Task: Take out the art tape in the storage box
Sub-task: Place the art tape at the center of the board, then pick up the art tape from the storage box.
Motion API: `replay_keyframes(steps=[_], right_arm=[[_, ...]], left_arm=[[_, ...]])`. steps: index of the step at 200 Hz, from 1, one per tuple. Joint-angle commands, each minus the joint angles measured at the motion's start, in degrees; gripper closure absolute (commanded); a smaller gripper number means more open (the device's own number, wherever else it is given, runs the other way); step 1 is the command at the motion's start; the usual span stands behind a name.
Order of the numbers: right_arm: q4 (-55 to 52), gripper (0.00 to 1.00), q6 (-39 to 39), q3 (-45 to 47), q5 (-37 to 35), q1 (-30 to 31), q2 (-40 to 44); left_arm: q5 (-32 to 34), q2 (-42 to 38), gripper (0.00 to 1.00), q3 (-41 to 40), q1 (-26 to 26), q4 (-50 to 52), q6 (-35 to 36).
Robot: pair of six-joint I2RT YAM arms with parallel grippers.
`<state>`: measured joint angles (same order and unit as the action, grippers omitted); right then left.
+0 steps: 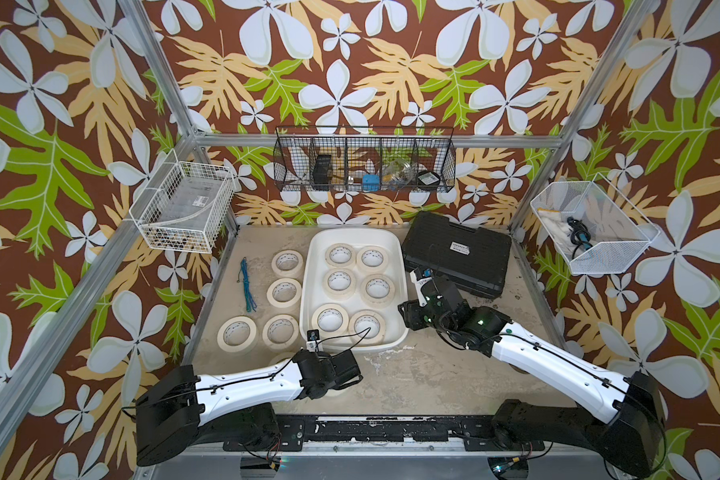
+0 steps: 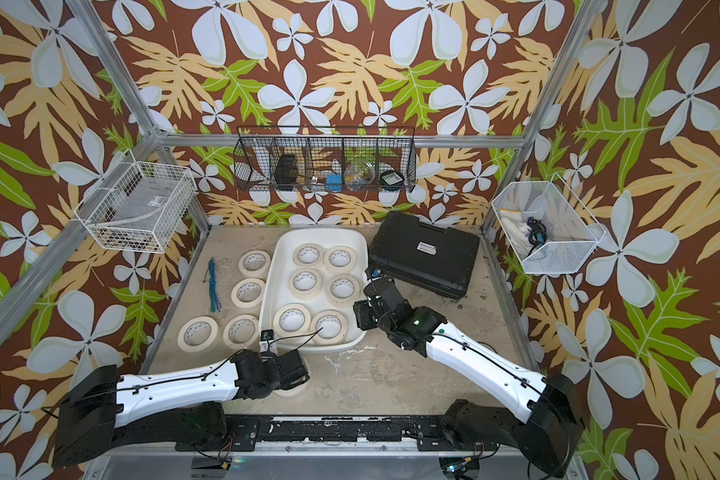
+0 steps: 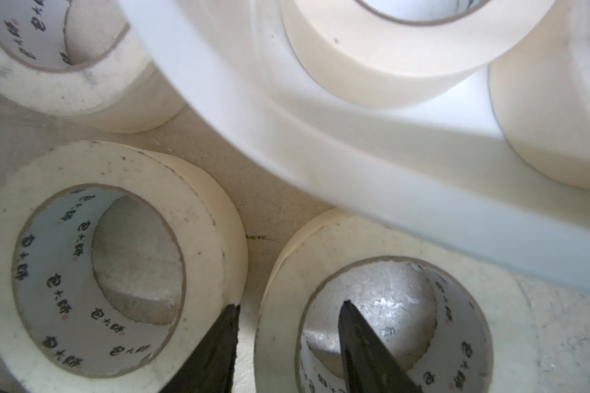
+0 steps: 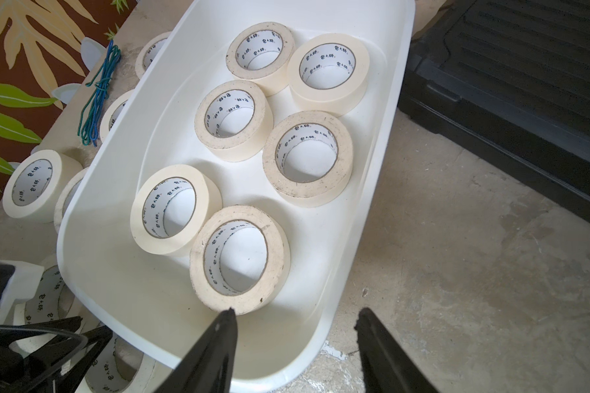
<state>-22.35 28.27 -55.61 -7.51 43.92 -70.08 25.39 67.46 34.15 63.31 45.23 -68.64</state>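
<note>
The storage box (image 1: 308, 291) is a white tub in mid-table, also seen in the right wrist view (image 4: 109, 204). Several art tape rolls (image 4: 276, 265) lie flat inside it. Several more rolls (image 1: 222, 337) lie on the table to its left. My left gripper (image 3: 289, 304) points down near the box's near-left corner, open. It straddles the wall of a roll on the table (image 3: 276, 340), one finger inside the core, the other outside with gaps showing. My right gripper (image 4: 296, 311) hangs open and empty over the box's near-right corner.
A black ribbed case (image 1: 458, 253) lies right of the box, behind the right arm. A blue-green cord (image 1: 246, 286) lies at the table's left. Wire baskets hang on the left (image 1: 179, 208), back (image 1: 364, 162) and right (image 1: 591, 228) walls.
</note>
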Motion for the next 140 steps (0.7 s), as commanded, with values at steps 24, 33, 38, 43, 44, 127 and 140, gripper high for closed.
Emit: replay_keyframes(steps=[24, 33, 38, 43, 44, 127, 140], right_arm=[[-0.02, 0.40, -0.86, -0.90, -0.33, -0.33, 0.55], [0.02, 0.40, -0.85, -0.93, -0.32, -0.54, 0.63], [0.09, 0.40, -0.89, -0.90, -0.31, -0.63, 0.52], [0.11, 0.40, -0.94, -0.90, -0.31, -0.68, 0.52], [0.16, 0.40, -0.94, -0.90, -0.31, -0.72, 0.50], [0.89, 0.39, -1.94, -2.29, 1.18, -0.96, -2.23], [1.04, 0.39, -2.55, -3.39, 1.44, -1.03, -3.87]], left_arm=[[-4.33, -1.92, 0.48, 3.91, 0.06, 3.30, 5.41], [-5.32, -2.52, 0.49, 4.69, -0.02, 4.19, 6.53], [-6.10, -2.87, 0.49, 5.15, 0.00, 4.56, 7.33], [-6.85, -3.08, 0.49, 5.49, 0.02, 4.95, 8.05], [-6.98, -3.15, 0.49, 5.49, -0.02, 5.08, 8.20], [0.56, -7.44, 0.38, 19.75, -1.55, 14.15, 17.20], [1.68, -6.46, 0.38, 23.02, -2.88, 14.21, 19.59]])
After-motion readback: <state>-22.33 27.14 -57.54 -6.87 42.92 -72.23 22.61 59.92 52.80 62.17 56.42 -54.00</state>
